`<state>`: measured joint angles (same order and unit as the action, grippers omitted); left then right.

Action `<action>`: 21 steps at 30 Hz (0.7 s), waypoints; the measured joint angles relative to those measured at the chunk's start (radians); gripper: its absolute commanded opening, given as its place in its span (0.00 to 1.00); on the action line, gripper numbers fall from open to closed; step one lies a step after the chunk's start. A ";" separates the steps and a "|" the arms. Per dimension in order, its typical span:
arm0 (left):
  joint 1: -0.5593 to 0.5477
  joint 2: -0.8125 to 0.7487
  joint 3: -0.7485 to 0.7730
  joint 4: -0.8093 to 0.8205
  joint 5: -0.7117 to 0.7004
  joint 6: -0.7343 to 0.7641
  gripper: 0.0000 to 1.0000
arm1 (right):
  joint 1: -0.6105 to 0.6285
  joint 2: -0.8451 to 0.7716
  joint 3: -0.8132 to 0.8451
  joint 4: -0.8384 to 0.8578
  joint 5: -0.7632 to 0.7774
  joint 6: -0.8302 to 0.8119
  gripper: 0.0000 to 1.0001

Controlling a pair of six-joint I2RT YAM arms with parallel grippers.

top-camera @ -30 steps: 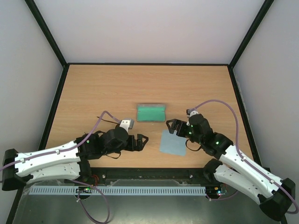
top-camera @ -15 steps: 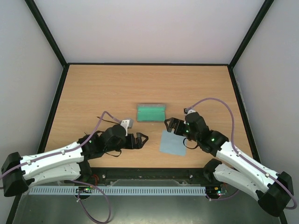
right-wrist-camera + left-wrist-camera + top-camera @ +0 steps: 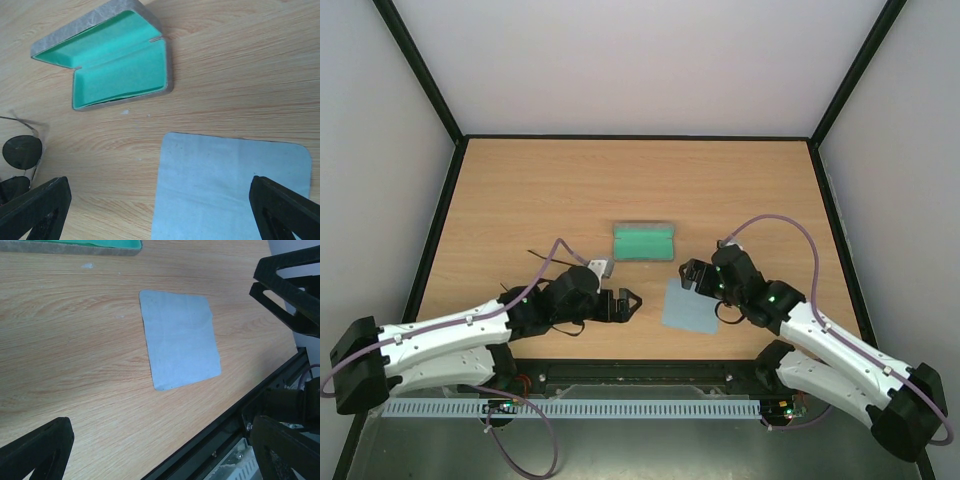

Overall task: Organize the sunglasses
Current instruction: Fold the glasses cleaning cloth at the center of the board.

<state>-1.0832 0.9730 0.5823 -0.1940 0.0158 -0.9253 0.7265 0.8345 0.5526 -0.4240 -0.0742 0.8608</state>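
Note:
The sunglasses (image 3: 21, 151) lie at the left edge of the right wrist view, two dark round lenses and thin wire showing. From above they are mostly hidden under my left arm; a thin temple arm (image 3: 536, 255) pokes out. My left gripper (image 3: 626, 303) is open and empty, low over bare wood to the right of the sunglasses and left of the cloth (image 3: 690, 305). My right gripper (image 3: 688, 274) is open and empty above the cloth's far edge. The open grey case (image 3: 644, 242) with green lining lies beyond both.
The light blue cloth (image 3: 180, 340) lies flat near the table's front rail (image 3: 235, 425). The case (image 3: 107, 60) is open with its lid tilted up. In the left wrist view, the right gripper's fingers (image 3: 290, 285) hang at the upper right.
My left arm has reached forward and to the right, carrying its gripper a little closer to the cloth. The right gripper has dipped slightly over the cloth's edge. Both stay open.

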 measured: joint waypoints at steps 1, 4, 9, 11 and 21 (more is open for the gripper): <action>0.000 0.009 0.000 0.002 0.000 0.000 1.00 | 0.000 -0.003 0.000 -0.009 0.005 0.001 0.99; 0.000 0.035 0.000 0.014 0.000 0.000 1.00 | 0.000 -0.010 0.000 -0.030 0.031 0.005 0.92; -0.013 0.165 0.037 0.050 0.003 0.001 1.00 | 0.000 -0.013 0.006 -0.086 0.089 0.018 0.72; -0.029 0.240 0.079 0.055 0.003 0.003 0.98 | 0.000 -0.016 0.006 -0.099 0.105 0.022 0.63; -0.026 0.467 0.243 0.080 -0.001 0.052 0.77 | -0.003 0.079 -0.008 -0.083 0.176 0.064 0.53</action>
<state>-1.1091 1.4395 0.8257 -0.1135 0.0147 -0.8730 0.7235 0.9131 0.5449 -0.5072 0.1020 0.9253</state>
